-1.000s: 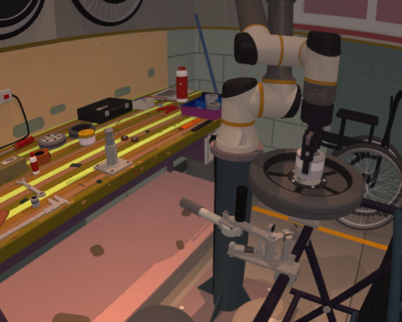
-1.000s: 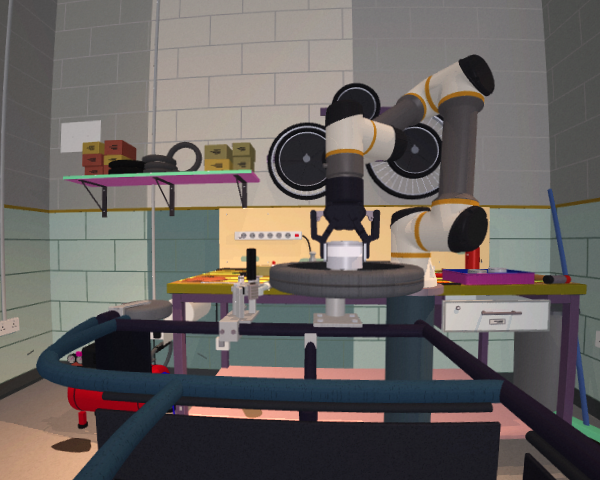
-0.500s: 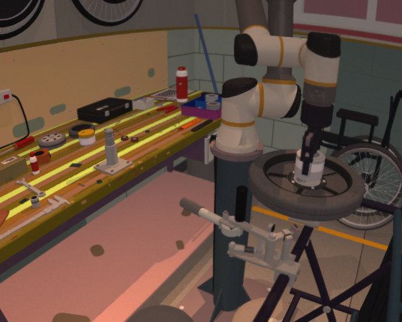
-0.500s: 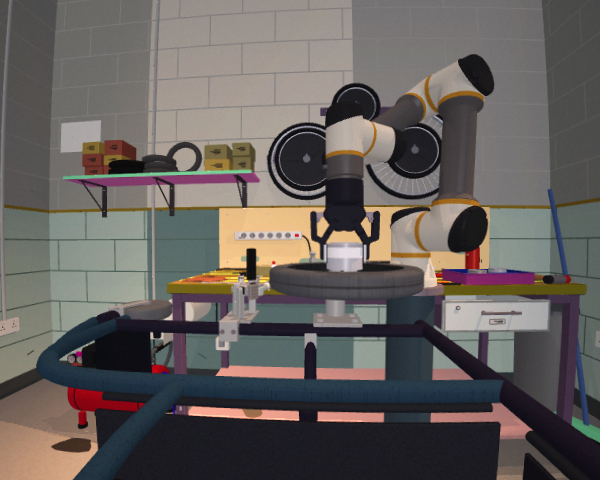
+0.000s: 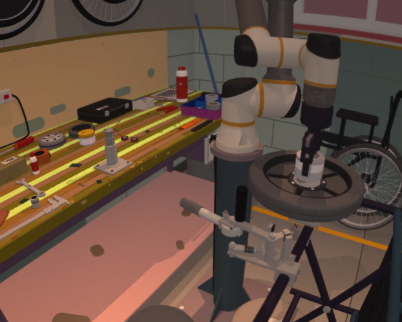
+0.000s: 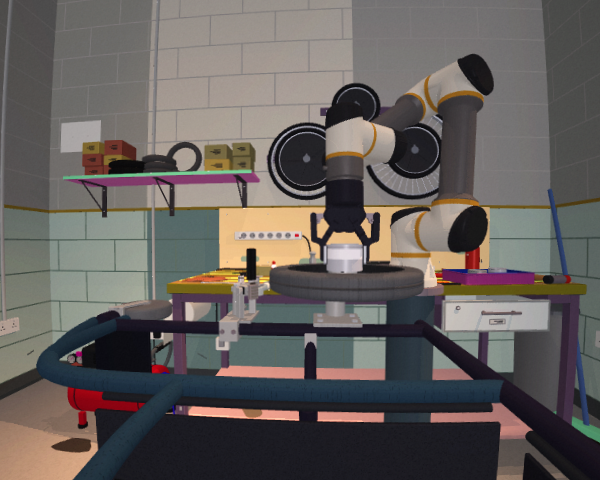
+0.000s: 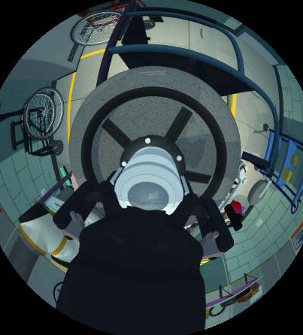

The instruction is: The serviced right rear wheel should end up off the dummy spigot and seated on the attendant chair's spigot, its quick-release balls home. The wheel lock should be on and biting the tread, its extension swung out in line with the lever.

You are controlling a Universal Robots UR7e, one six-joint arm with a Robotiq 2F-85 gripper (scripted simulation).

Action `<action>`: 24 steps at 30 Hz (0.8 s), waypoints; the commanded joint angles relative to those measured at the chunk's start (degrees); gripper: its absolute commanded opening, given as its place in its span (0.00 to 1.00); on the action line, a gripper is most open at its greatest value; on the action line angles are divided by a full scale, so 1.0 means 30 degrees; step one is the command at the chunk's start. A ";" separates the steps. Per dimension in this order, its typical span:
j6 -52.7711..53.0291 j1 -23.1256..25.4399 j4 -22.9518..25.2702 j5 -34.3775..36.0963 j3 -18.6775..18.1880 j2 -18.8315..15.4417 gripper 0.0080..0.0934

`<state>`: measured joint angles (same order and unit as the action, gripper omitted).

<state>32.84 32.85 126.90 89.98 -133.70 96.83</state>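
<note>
The grey-tyred rear wheel (image 5: 306, 185) lies flat with its pale hub (image 5: 310, 168) upward, and I grip that hub in my closed gripper (image 5: 308, 163), which points straight down. From the second side camera the wheel (image 6: 347, 281) sits over the chair's spigot (image 6: 335, 310), whose plate rests on the dark frame tube; I cannot tell how deep the hub sits. The wheel lock (image 5: 255, 242) is clamped to the frame left of the wheel, its knurled lever (image 5: 198, 209) pointing left and its black extension (image 5: 241, 203) standing upright. The dummy spigot (image 5: 111, 152) stands bare on the bench.
The chair's dark frame tubes (image 6: 316, 328) and blue padded rail (image 6: 269, 387) ring the wheel. My pedestal (image 5: 230, 222) stands just left. The workbench (image 5: 73, 163) carries tools, a black case and a purple tray. A parked wheelchair (image 5: 374, 166) stands behind.
</note>
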 commanded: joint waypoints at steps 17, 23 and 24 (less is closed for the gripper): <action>0.0000 -0.0002 0.0341 0.0008 0.0029 -0.0010 0.00; 0.0000 -0.0002 0.0410 0.0008 -0.0001 -0.0049 0.00; 0.0000 -0.0002 0.0421 0.0008 -0.0006 -0.0056 0.00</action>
<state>32.85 32.85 127.72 89.98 -134.06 96.37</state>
